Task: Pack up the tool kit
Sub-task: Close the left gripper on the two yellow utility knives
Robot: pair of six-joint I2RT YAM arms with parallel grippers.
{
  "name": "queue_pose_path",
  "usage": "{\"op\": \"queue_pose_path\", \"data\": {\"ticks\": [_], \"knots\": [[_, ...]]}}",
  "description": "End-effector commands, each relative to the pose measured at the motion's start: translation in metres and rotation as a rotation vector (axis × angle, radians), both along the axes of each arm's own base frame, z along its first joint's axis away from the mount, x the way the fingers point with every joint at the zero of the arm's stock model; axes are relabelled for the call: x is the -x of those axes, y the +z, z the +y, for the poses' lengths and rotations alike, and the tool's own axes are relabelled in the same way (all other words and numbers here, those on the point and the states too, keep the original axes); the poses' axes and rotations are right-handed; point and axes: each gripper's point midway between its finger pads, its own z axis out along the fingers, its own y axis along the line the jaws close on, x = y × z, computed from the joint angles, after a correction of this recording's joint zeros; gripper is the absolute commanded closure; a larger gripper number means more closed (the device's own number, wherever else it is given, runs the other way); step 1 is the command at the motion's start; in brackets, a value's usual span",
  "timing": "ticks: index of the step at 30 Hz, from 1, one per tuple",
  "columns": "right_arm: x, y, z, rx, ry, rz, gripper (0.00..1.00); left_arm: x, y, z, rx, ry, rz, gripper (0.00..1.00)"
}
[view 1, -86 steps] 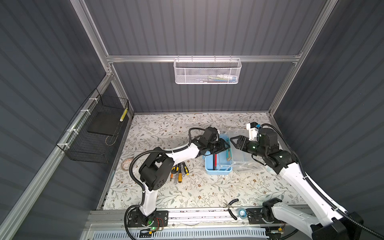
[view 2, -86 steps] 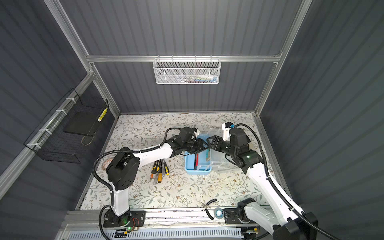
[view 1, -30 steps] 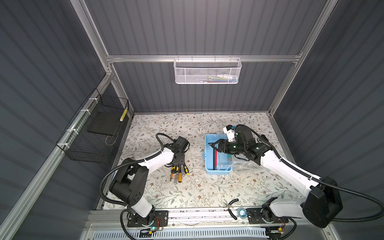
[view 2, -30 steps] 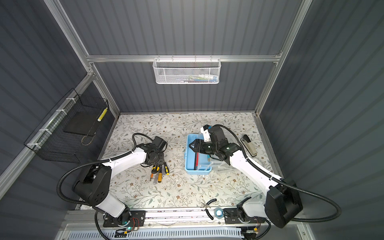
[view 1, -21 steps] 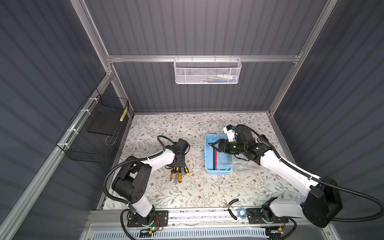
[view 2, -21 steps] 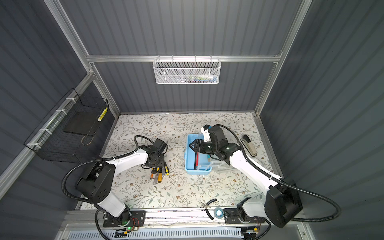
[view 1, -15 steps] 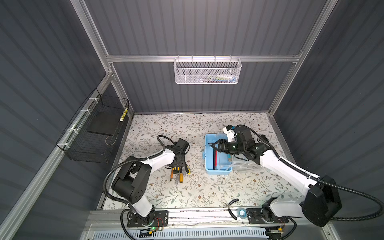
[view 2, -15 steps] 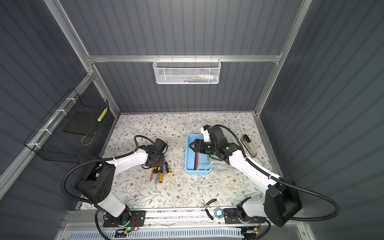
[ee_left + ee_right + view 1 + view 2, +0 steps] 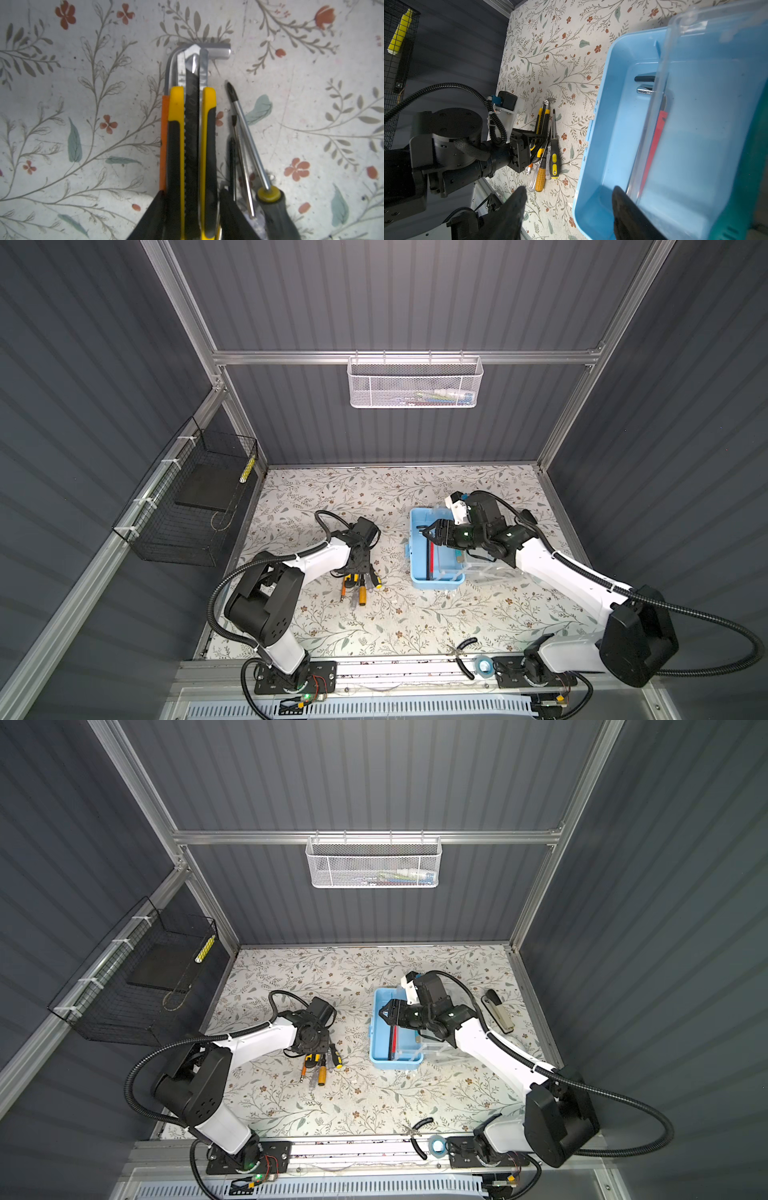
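In both top views the left pincer (image 9: 358,572) (image 9: 314,1050) points down onto a small cluster of loose hand tools (image 9: 360,590) (image 9: 320,1071) on the floral table (image 9: 332,497), left of the middle. From up here we cannot tell how far its jaws stand apart. The right pincer (image 9: 424,531) (image 9: 384,1016) hangs over the left part of the tool kit box (image 9: 436,583) (image 9: 380,1056), fingers parted, nothing between them. The light-blue box sits right of the middle. Its clear lid (image 9: 484,572) is swung back under the right arm, and a red tool (image 9: 433,560) lies inside. A white mesh basket (image 9: 415,383) hangs on the back wall and a black wire basket (image 9: 187,510) on the left wall. In a top view a stapler (image 9: 498,1015) lies near the table's right edge. Bare table runs between the tools and the box, and across the front.

In the left wrist view the left pincer's 2 fingers (image 9: 153,216) flank a yellow and black utility knife (image 9: 191,145), close on both sides. We cannot tell whether they press it. The knife lies flat, with an orange-sleeved hex key touching 1 side. A Phillips screwdriver (image 9: 247,141) lies just beside the knife, apart from it.

In the right wrist view the right pincer is spread wide: 1 finger (image 9: 517,207) is over the table and 1 over the box floor, with the box's long wall between them. The lid stands just beside the inner finger, and we cannot tell whether they touch.
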Motion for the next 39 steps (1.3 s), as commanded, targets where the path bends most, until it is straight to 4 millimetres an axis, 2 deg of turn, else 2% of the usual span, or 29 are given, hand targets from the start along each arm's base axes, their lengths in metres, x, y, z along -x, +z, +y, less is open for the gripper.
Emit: {"op": "queue_pose_path", "data": {"ticks": [1,17,26,33,39], "knots": [[-0.001,-0.003,0.0,0.013,0.003,-0.002,0.34,0.006,-0.012,0.003,-0.017,0.006,0.043,0.56],[-0.005,-0.016,-0.004,0.026,-0.009,0.02,0.34,0.005,-0.022,0.003,-0.037,0.008,0.056,0.57],[-0.007,-0.017,-0.006,0.023,-0.016,0.022,0.34,0.003,-0.02,0.004,-0.048,0.009,0.047,0.66],[-0.008,-0.014,-0.007,0.012,-0.022,0.023,0.34,-0.005,0.001,0.001,-0.034,-0.002,0.008,0.71],[-0.01,-0.008,-0.007,-0.011,-0.023,0.02,0.34,-0.014,0.037,-0.007,0.017,-0.005,-0.058,0.73]]}}
